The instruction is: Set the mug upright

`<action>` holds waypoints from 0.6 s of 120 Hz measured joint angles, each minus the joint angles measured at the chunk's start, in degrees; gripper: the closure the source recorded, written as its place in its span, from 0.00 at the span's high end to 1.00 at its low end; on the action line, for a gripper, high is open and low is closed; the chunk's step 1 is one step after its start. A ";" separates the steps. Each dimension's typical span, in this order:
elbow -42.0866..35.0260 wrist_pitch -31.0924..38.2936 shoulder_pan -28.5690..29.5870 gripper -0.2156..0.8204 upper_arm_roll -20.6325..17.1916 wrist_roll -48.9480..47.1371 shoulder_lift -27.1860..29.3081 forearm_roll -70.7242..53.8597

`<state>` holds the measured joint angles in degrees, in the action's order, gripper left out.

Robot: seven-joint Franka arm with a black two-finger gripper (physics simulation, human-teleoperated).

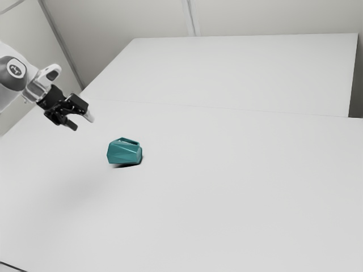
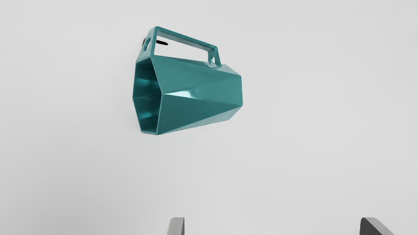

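Note:
A teal faceted mug (image 1: 124,153) lies on its side on the white table in the exterior view. The black gripper (image 1: 81,119) hangs above the table, toward the exterior view's upper left from the mug, and does not touch it. In the wrist view the mug (image 2: 196,91) shows its open mouth at one end and its angular handle along one side. The gripper (image 2: 272,227) stands open, its two fingertips wide apart with nothing between them.
The white tabletop (image 1: 227,198) extends around the mug, with a thin seam running across it beyond the mug. Pale walls (image 1: 113,22) rise behind the table. A thin dark line (image 1: 12,266) crosses the near corner at the exterior view's lower left.

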<state>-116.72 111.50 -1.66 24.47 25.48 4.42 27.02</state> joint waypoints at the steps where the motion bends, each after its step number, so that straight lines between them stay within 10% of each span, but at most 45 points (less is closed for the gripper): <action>1: -0.17 0.01 0.01 0.77 0.15 0.32 -0.04 0.30; 72: -1.07 -6.96 3.57 0.77 5.23 26.68 -11.53 18.26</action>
<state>-117.78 104.54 1.91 29.70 52.17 -7.11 45.28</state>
